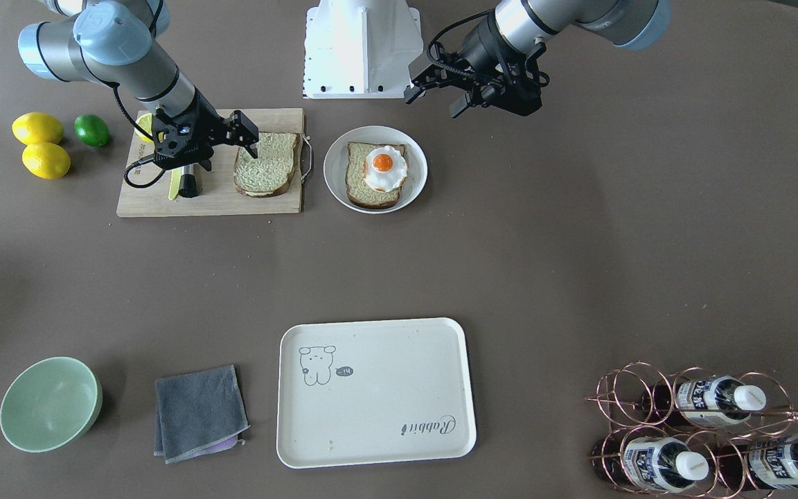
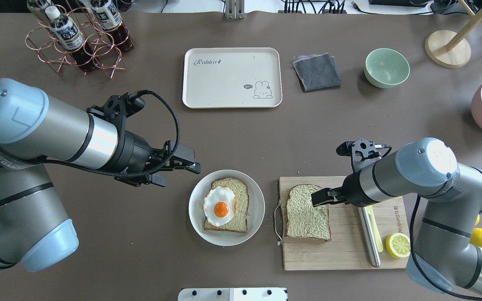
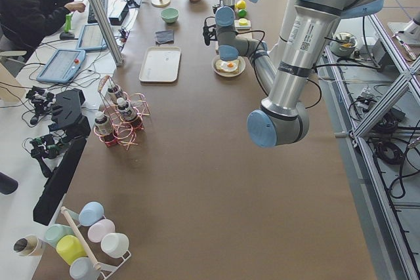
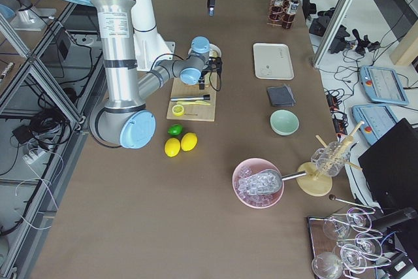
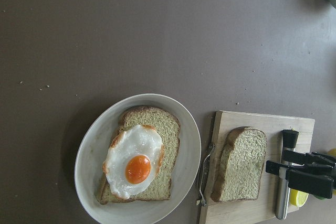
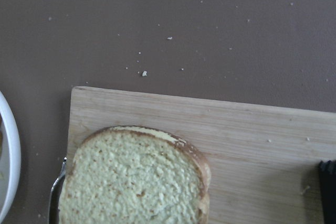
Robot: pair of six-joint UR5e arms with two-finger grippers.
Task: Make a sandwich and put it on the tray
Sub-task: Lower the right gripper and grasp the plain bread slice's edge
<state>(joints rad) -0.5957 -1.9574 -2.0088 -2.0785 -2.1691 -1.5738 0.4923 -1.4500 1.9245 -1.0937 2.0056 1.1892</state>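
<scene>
Sandwich parts sit apart at the near side of the table. One square slice of greenish-tan, brown-crusted bread (image 2: 239, 211) lies on a round white plate (image 2: 192, 209) with a white fried egg with an orange yolk (image 2: 220, 205) on top. The second bread slice (image 2: 308, 215) lies flat on the pale wooden cutting board (image 2: 345, 251) just beside the plate.

Also on the board are a steel-handled brush (image 2: 368, 234) and a cut lemon half (image 2: 397, 245). The print along the board's edge is too small to read.

The right gripper (image 2: 318, 197) hovers over that slice's edge, its black fingers wide open with nothing between them. The left gripper (image 2: 184, 168) hangs beside the plate, fingers spread and empty.

Well beyond, the cream-white rectangular plastic tray (image 2: 224, 83) carries no food. It bears the script "Rabbit" and a small animal drawing with a "hi" bubble.

Beside it lie a folded grey cloth (image 2: 317, 72) and a mint-green bowl (image 2: 386, 67). A copper wire rack of white-capped bottles (image 2: 78, 46) stands at the far left, their labels illegible.
</scene>
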